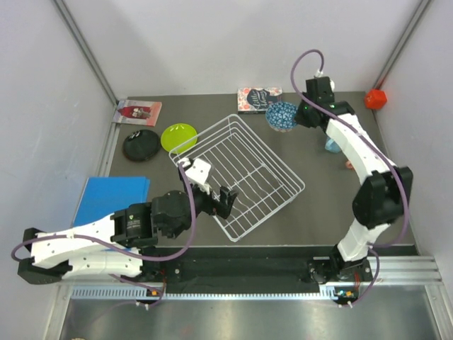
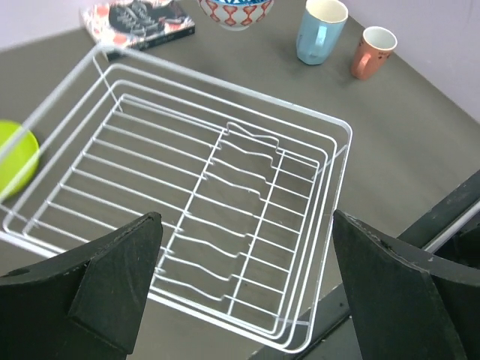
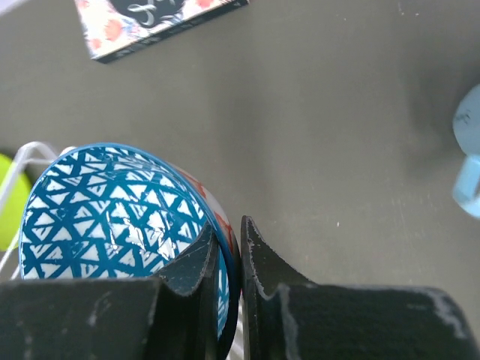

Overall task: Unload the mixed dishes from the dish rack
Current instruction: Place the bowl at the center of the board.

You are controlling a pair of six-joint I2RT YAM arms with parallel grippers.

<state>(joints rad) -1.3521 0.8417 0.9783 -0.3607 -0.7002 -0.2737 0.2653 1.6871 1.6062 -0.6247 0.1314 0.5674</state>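
Observation:
The white wire dish rack [image 1: 237, 177] sits mid-table and holds nothing [image 2: 225, 217]. My right gripper [image 1: 294, 117] is shut on the rim of the small blue patterned bowl [image 1: 281, 115], just past the rack's far corner; in the right wrist view one finger is inside the bowl [image 3: 105, 202] and one outside [image 3: 259, 259]. My left gripper [image 2: 247, 247] is open and empty over the rack's near side. The light-blue mug [image 2: 320, 30] and salmon-pink mug [image 2: 372, 51] stand on the table right of the bowl. The lime-green plate [image 1: 179, 137] and black plate [image 1: 141, 146] lie left of the rack. No red floral plate shows.
A floral book [image 1: 259, 98] lies behind the bowl, another book [image 1: 139, 112] at the far left, and a blue book [image 1: 112, 198] by my left arm. A red cube [image 1: 376, 98] sits at the far right corner. Grey walls enclose the table.

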